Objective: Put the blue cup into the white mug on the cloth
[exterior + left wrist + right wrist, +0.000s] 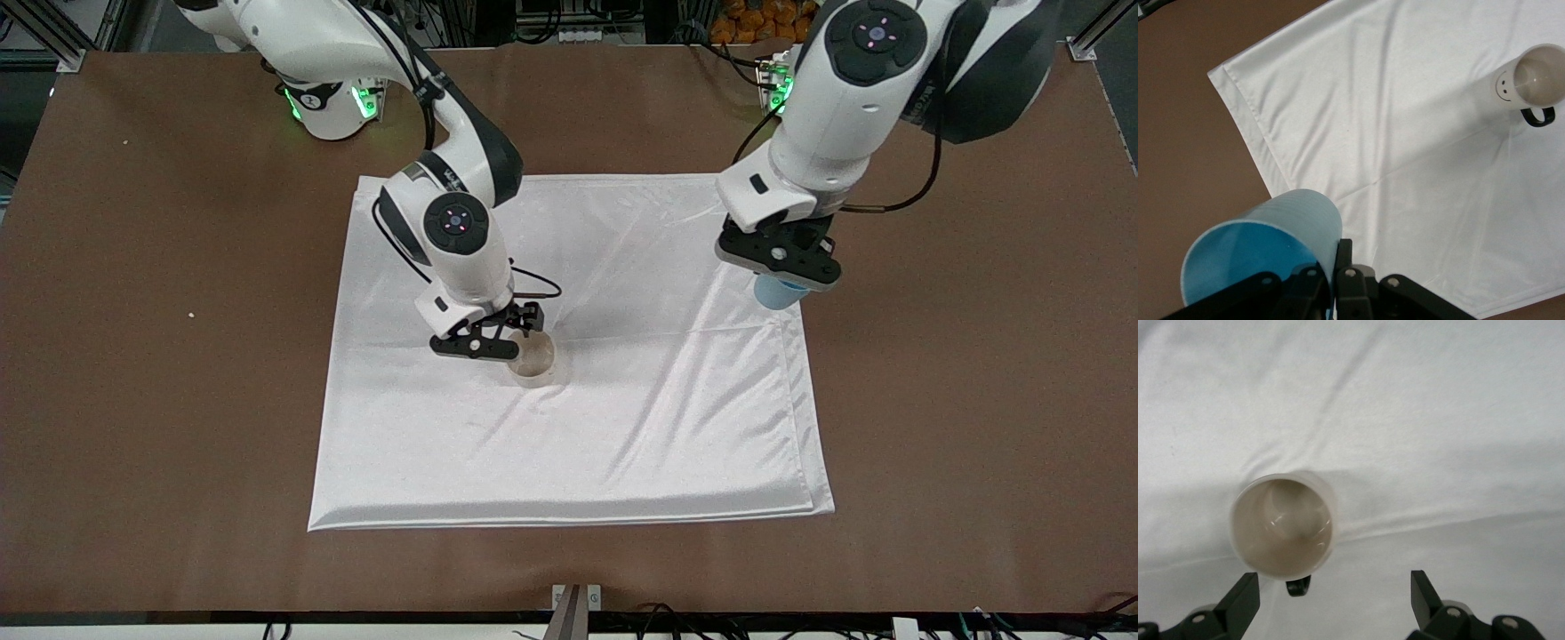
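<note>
Blue cup (pixel 780 293) in left gripper (pixel 782 267)

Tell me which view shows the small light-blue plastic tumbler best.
The left wrist view: the small light-blue plastic tumbler fills the foreground, showing its ribbed wall and bright blue interior, held by the left gripper. The front view shows only its bottom under the gripper. The right wrist view misses it.

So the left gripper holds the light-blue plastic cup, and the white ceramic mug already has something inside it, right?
Not quite: the white ceramic mug is empty, as the right wrist view shows. The left gripper does hold the light-blue plastic cup.
</note>
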Controlling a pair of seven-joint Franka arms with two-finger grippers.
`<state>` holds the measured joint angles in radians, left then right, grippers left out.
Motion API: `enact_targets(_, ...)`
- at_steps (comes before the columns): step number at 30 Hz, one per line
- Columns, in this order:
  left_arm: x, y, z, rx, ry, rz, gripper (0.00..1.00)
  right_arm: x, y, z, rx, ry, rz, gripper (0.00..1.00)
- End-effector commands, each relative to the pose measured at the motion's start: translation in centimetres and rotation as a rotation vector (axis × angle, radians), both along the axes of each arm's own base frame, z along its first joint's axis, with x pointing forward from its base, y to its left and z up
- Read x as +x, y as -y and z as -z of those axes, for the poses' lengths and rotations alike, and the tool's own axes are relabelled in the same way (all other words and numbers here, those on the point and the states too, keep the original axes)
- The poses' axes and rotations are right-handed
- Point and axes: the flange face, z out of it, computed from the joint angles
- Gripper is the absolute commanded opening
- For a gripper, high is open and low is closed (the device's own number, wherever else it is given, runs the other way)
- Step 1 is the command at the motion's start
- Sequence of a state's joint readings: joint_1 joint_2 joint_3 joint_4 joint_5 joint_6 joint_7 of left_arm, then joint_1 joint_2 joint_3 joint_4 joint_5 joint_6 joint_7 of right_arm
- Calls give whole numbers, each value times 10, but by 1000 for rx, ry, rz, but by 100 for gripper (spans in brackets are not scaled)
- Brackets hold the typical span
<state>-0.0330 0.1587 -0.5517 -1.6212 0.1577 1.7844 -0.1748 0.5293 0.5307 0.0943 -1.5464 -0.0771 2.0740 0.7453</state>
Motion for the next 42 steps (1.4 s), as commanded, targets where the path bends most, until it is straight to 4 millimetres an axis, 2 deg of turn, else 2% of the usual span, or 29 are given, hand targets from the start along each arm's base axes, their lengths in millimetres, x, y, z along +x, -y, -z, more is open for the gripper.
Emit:
enact_targets(1,-15,24,-8,7,2,42,0,17,52,-22,-8,-27,-63,100)
enact_targets(4,-21,38,-3,1,-11,83,0,36,89,-24,-7,-25,-83,100)
enact_targets(10,-42,106,16,-38,-53,202,0,68,164,-22,-11,-25,-102,100)
enact_targets(12,-46,121,21,-50,-59,220,0,76,189,-22,-12,-29,-111,100)
enact_targets(16,-41,137,36,-77,-76,249,0,88,228,-21,-17,-23,-108,100)
enact_targets(20,-57,167,54,-46,-52,322,0,97,265,-18,-15,-22,-117,100)
enact_targets(24,-70,201,83,-19,-17,407,0,99,305,-7,-12,-21,-109,100)
enact_targets(30,-87,239,124,57,16,532,0,85,328,11,-11,-13,-87,100)
enact_targets(36,-62,252,171,11,83,697,0,66,341,28,-8,9,-73,100)
enact_targets(42,-55,259,206,2,112,746,0,46,346,40,-9,15,-71,100)
